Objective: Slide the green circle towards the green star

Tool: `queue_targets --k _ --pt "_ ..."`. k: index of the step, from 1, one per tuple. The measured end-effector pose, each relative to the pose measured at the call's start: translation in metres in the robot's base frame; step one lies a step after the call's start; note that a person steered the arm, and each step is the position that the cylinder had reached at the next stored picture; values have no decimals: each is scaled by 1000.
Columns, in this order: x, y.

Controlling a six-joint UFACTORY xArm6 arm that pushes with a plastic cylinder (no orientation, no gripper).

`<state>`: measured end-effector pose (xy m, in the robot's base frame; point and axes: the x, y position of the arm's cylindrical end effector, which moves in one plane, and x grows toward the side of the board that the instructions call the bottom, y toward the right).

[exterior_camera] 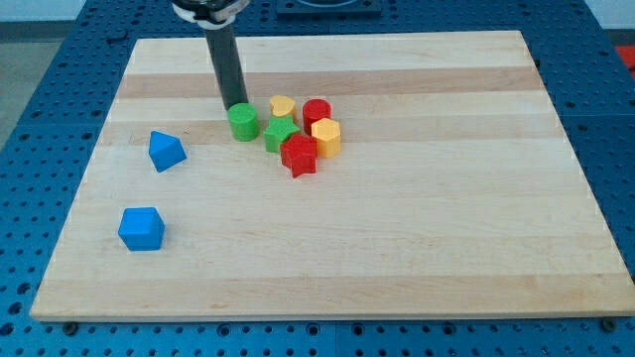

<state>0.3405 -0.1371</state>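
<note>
Tip [236,103]: at the upper edge of the green circle, about 11 o'clock of it, touching or nearly so (rod comes down from the view's top).
Jaws: none on this rig, so no open/shut state to tell; only a bare rod end.
Green circle [243,122]: upright short cylinder, upper-middle of the board [446,248], at approx 9 o'clock of the cluster.
Green star [281,134]: just beside the circle, at approx 4 o'clock of it; narrow gap or bare contact, can't tell which.
Handling (judged): small, light, rigid; prob. slides easily on smooth wood; not fragile. Round wall means an off-centre push likely rolls it off the tip sideways.
Contact pt: no grasp possible, push only. Best on the wall at approx 10 o'clock of the circle, opposite the star, low and through centre.
Progress (judged): nearly there; only a short nudge left.
Risk: overshoot shoves the star into its neighbours.
Cluster: yellow heart [283,105] at 12 o'clock of the star, red circle [317,112] at 1–2, yellow hexagon [325,136] at 3, red star [299,155] at 5; all packed close.
Blue blocks: one [166,150] at 8–9 o'clock of the circle, another [141,228] further at 7; both well apart.
Containers: none visible, so no contents.
</note>
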Motion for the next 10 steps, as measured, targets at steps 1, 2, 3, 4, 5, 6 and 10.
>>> queue_targets --k 1,2,3,4,5,6,10 --pt "0 -25" --pt "16 -31" --pt "28 -27" --pt "28 -27" --pt "22 -21" --pt "21 -8" --pt "22 -3"
